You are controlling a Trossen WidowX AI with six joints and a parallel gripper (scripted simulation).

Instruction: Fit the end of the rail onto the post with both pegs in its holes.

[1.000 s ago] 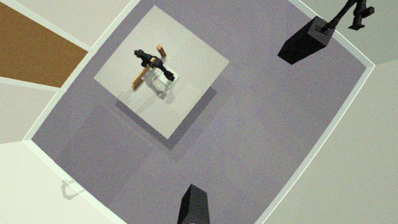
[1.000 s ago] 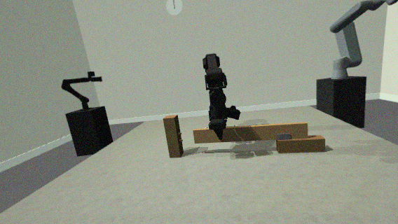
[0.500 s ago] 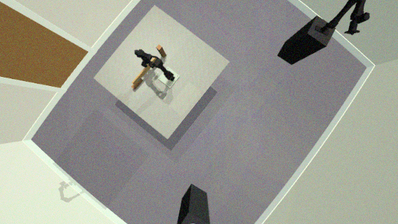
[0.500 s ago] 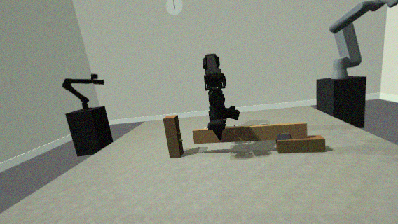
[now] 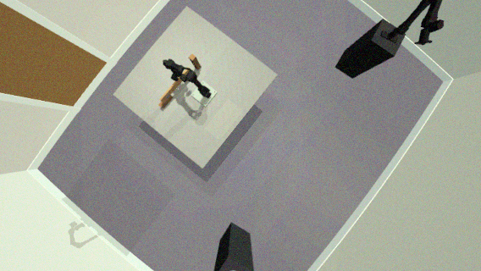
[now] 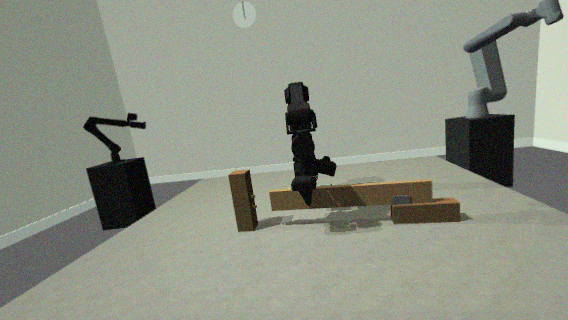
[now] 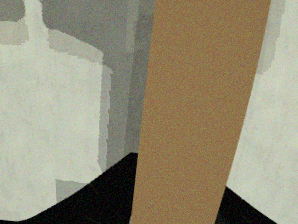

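The long wooden rail is lifted off the table at its near end and lies about level. Its far end rests at the low footboard block. My gripper is shut on the rail near its near end. The short wooden post stands upright to the left, with two small pegs on the side facing the rail. A gap shows between the rail's end and the post. In the wrist view the rail fills the middle and the fingers show as dark shapes at the bottom.
The work stands on a pale table top. A black pedestal with a small dark arm stands at the left, and another pedestal with a grey arm stands at the right, both off the table.
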